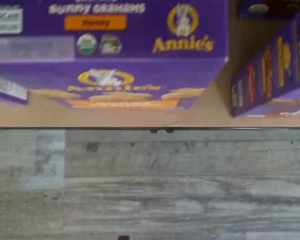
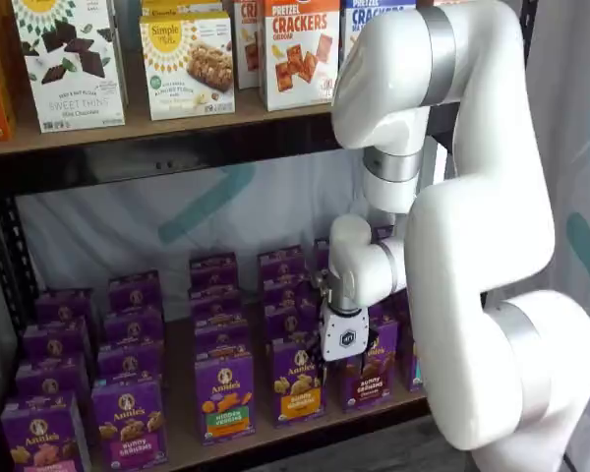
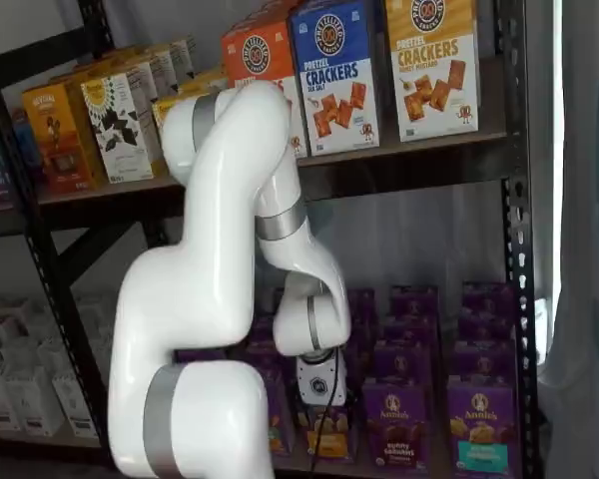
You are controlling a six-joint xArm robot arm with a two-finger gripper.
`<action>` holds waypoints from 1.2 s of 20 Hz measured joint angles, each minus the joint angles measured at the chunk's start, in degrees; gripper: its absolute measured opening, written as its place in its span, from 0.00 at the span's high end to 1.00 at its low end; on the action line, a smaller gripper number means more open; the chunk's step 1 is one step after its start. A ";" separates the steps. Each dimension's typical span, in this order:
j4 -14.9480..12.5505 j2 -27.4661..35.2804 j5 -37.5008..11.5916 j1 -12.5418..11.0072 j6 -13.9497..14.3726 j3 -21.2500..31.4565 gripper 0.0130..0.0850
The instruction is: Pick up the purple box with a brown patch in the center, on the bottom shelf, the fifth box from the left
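Purple box (image 2: 366, 374) stands in the front row of the bottom shelf (image 2: 181, 433) in a shelf view, partly behind my gripper (image 2: 345, 364), whose jaws are spread wide with nothing in them. In a shelf view it (image 3: 394, 419) sits just beside the claw. The wrist view shows a honey carton (image 1: 107, 50) instead, so I'd shift sideways until centred, then lower straight down.

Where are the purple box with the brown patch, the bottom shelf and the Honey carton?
the purple box (image 2: 374, 379): in a shelf view, lower front face.
the bottom shelf (image 2: 181, 433): in a shelf view, bare board between cartons.
the Honey carton (image 1: 105, 30): wrist view, its lid face.
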 joint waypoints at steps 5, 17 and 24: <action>-0.22 2.37 1.37 -1.88 -1.66 -3.96 0.00; 6.83 6.75 3.46 -6.29 -13.06 -11.71 0.00; 9.65 5.32 1.90 -7.04 -16.60 -9.66 0.00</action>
